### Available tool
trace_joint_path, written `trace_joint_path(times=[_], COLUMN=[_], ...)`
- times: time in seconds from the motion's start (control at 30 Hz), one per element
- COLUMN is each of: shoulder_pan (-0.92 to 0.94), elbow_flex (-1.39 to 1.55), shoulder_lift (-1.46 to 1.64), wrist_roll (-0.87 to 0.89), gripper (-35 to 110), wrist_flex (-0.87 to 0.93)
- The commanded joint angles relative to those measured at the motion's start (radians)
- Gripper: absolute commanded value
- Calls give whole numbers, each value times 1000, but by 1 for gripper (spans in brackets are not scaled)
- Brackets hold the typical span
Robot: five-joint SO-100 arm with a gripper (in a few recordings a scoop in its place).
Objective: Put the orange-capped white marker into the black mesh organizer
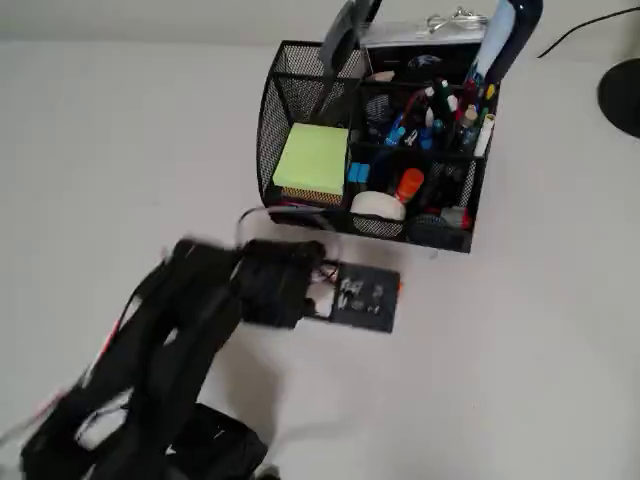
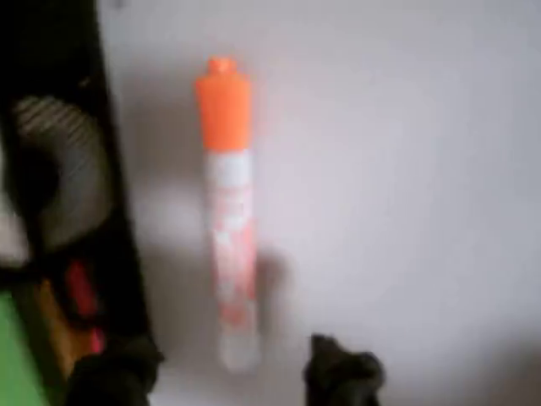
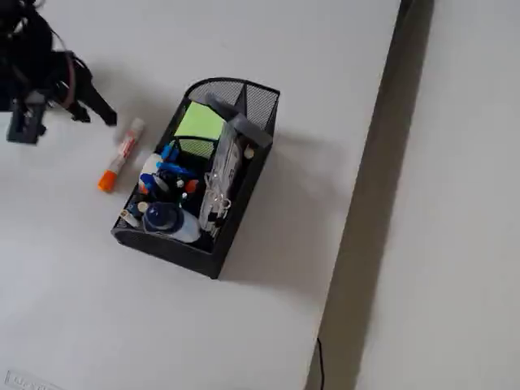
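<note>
2 dark fingertips of the gripper point(image 2: 228, 372) appear at the bottom edge of the wrist view, spread apart with bare table between them; the jaws are open and hold nothing. Just above this gap lies the orange-capped white marker point(image 2: 230, 220), flat on the white table point(image 2: 406, 169), its plain white end nearest the fingertips and its orange cap pointing away from them. Red printing runs along the barrel, blurred beyond reading. To the left in the same view stands the dark wall of the black mesh organizer point(image 2: 110, 186), parallel to the marker and just beside it without touching.

In the fixed view the gripper point(image 3: 97, 110) hangs over the table at upper left, its tips near the white end of the marker point(image 3: 120, 154). The marker lies on the table outside the organizer point(image 3: 199, 252), along its left wall, orange cap toward the lower left.

In the overhead view the black arm point(image 1: 170, 350) reaches from the lower left toward the front of the organizer point(image 1: 275, 130), whose compartments hold a green sticky-note pad point(image 1: 313, 158), a roll of white tape point(image 1: 378, 205) and many pens point(image 1: 435, 115).
</note>
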Motion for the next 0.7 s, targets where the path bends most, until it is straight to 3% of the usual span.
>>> trace_joint_path(times=[0.0, 0.37, 0.67], shoulder_pan=[26, 58, 25], elbow_flex=[-181, -319, -353], shoulder_lift=[-199, -422, -485], wrist_roll=[25, 21, -9], gripper=[24, 20, 0], wrist_flex=[9, 3, 3])
